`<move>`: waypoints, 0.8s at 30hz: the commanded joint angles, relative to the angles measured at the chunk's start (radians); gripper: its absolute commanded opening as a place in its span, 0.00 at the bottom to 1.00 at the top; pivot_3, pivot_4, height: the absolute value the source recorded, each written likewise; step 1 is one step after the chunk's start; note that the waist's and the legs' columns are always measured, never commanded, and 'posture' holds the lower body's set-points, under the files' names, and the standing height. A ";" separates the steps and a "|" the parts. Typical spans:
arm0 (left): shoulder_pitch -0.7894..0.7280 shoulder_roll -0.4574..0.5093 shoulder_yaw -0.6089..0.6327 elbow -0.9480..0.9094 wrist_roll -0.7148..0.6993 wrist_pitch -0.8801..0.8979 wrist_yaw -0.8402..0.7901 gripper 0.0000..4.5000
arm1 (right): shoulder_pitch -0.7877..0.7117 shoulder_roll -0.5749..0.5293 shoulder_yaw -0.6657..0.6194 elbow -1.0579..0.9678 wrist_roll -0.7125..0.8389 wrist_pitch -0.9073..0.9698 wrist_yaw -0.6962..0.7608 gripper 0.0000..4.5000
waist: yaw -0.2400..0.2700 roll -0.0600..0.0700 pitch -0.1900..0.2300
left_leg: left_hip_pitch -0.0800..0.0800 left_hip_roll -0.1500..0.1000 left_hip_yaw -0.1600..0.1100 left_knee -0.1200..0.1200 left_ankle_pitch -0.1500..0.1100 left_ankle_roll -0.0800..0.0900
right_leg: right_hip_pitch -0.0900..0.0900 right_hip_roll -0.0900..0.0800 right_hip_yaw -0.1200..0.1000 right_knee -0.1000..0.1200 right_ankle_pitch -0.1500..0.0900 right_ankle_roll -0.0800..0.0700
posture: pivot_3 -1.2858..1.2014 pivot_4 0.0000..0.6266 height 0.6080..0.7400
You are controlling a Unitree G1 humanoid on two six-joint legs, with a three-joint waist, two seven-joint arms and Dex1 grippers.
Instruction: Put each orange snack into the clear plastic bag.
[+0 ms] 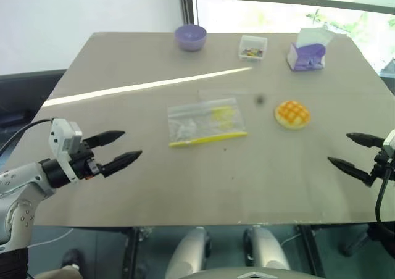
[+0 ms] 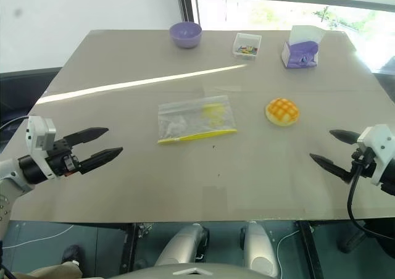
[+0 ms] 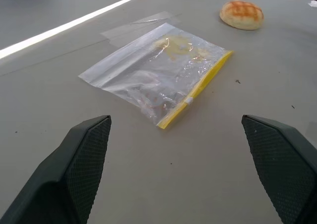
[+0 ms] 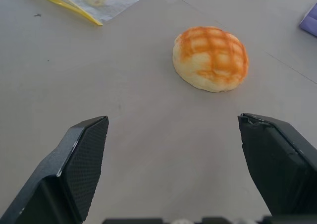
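- the table (image 1: 185, 186) spreads out grey-beige under both arms, with a bright strip of sunlight (image 1: 148, 84) running across its far half
- left gripper (image 1: 126, 148) hovers over the near left part of the table, both black fingers spread wide, nothing between them
- from the left wrist view those fingers (image 3: 79, 169) frame the clear plastic bag (image 3: 158, 78) dead ahead, with bare table in between
- right gripper (image 2: 327, 149) hangs at the near right edge, jaws also wide apart and empty
- in the right wrist view its fingers (image 4: 74, 164) bracket the orange snack (image 4: 210, 58), which sits further out on the table, not touched
- the orange snack lies dome up, grid pattern on top, right of centre on the table, near the bag's right side but clearly apart from it
- the clear plastic bag lies flat around mid-table, crinkled, its yellow seal strip (image 1: 207, 139) along the edge nearest the robot
- something pale yellow shows through the plastic in the bag's far right part; can't tell what it is
- along the far edge stand a purple bowl (image 1: 190, 36) to the left, a small clear box (image 1: 253, 47) of mixed bits in the middle, and a purple tissue box (image 1: 307, 55) to the right
- all three sit well apart from the bag and the snack
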 commanded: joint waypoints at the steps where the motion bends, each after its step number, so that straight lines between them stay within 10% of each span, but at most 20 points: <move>1: -0.010 0.025 0.013 -0.002 -0.010 0.002 -0.014 0.99 | 0.000 -0.011 -0.042 -0.034 0.011 0.005 -0.004 1.00 | 0.000 0.000 0.000 | 0.000 0.000 0.000 0.000 0.000 0.000 | 0.000 0.000 0.000 0.000 0.000 0.000 | 0.52 0.24 1.00; 24: -0.112 -0.051 -0.058 -0.023 0.040 -0.022 0.147 0.99 | -0.087 0.023 0.030 -0.057 -0.004 0.013 -0.061 1.00 | 0.001 0.000 0.000 | 0.000 0.000 0.000 0.000 0.000 0.000 | 0.000 0.000 0.000 0.000 0.000 0.000 | 0.52 0.24 1.00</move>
